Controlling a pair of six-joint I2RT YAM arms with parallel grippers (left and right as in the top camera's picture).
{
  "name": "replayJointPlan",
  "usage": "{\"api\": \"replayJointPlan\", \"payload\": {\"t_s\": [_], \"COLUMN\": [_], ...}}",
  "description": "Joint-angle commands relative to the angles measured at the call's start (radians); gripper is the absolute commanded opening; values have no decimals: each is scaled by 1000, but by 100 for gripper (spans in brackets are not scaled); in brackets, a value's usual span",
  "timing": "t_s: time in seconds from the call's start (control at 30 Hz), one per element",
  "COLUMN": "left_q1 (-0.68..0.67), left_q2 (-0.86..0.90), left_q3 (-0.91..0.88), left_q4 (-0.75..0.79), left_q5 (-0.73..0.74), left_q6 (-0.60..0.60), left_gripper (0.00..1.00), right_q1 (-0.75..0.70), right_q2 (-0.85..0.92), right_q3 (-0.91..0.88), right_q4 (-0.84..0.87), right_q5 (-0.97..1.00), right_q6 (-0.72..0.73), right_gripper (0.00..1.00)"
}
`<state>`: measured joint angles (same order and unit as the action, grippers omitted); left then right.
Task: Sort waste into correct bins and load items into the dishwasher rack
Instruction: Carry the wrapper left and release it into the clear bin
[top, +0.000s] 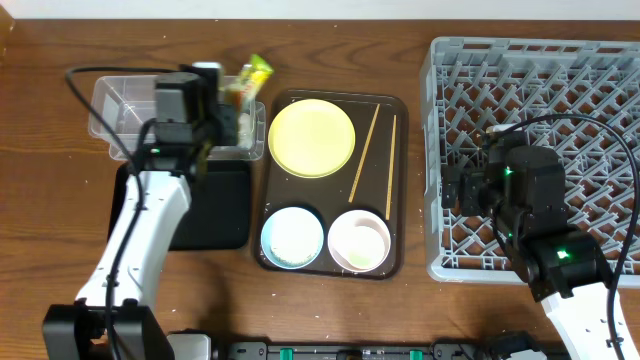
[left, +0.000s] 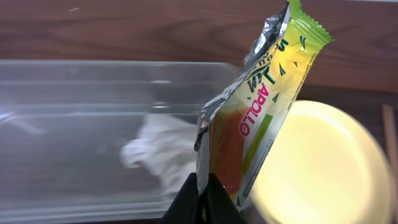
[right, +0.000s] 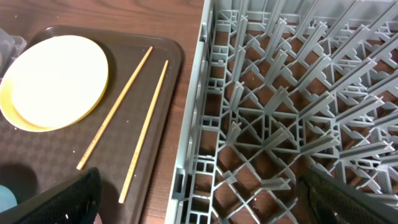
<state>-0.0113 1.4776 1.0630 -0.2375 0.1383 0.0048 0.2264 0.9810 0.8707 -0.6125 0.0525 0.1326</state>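
Note:
My left gripper (left: 202, 186) is shut on the green-and-yellow snack wrapper (left: 261, 118), holding it over the right end of the clear tub (top: 125, 110); it also shows in the overhead view (top: 245, 82). The crumpled white napkin (left: 158, 152) lies inside the tub. The black tray (top: 215, 205) lies below the tub. The yellow plate (top: 311, 137), two chopsticks (top: 375, 150), the light blue bowl (top: 292, 236) and the pale bowl (top: 359, 240) sit on the brown serving tray (top: 330, 265). My right gripper (right: 199, 199) is open and empty over the left edge of the grey dishwasher rack (top: 600, 60).
The left arm's white link (top: 140, 250) crosses over the black tray. Cables loop over the rack and above the tub. The wooden table (top: 40, 220) shows to the left and along the back edge.

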Motion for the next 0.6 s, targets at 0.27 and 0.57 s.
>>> {"api": "replayJointPlan", "payload": {"t_s": [0.27,0.57], "left_q1": [111,110], "left_q2": [38,26], "left_q3": [14,15], "left_q4": [-3,-14], "left_q5": [-24,32], "left_q6": [10,-10], "left_gripper": [36,41], "right_q1": [-23,-23], "right_q2": [1,1], "right_q3": [24,24], "right_q4": [-2,-2], "right_q5": [0,-1], "right_q6": [-6,-6], "right_gripper": [99,99]}}
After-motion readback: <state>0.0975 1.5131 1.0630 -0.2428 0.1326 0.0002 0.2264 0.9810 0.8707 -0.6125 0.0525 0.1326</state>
